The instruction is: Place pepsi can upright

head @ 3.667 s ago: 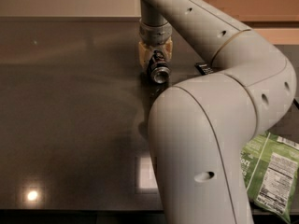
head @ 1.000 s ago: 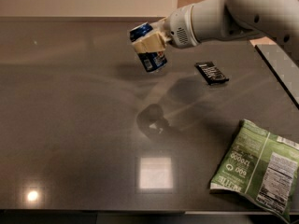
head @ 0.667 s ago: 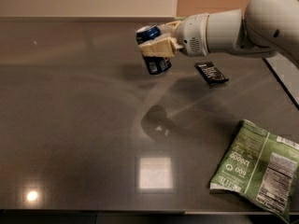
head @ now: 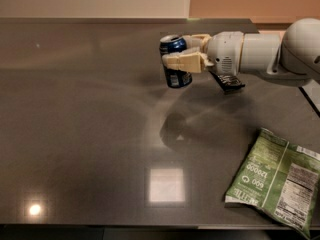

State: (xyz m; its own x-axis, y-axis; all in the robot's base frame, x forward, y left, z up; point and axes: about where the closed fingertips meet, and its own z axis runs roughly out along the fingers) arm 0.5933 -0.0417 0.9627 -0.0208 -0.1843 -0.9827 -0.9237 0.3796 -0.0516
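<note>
The pepsi can (head: 175, 61) is dark blue with a silver top. It is nearly upright, silver top up, and held above the dark table (head: 75, 124), with its shadow on the surface below it. My gripper (head: 181, 56) reaches in from the right and is shut on the can, its cream fingers (head: 184, 62) across the can's middle. The white arm (head: 260, 54) runs off the right edge.
A flat black wrapped bar (head: 229, 81) lies on the table just behind and below the arm's wrist. A green snack bag (head: 277, 179) lies at the front right. The table's right edge is near the arm; its front edge runs along the bottom.
The gripper has carried the can to the right and turned it from tilted to nearly upright. The arm has drawn back toward the right edge.
</note>
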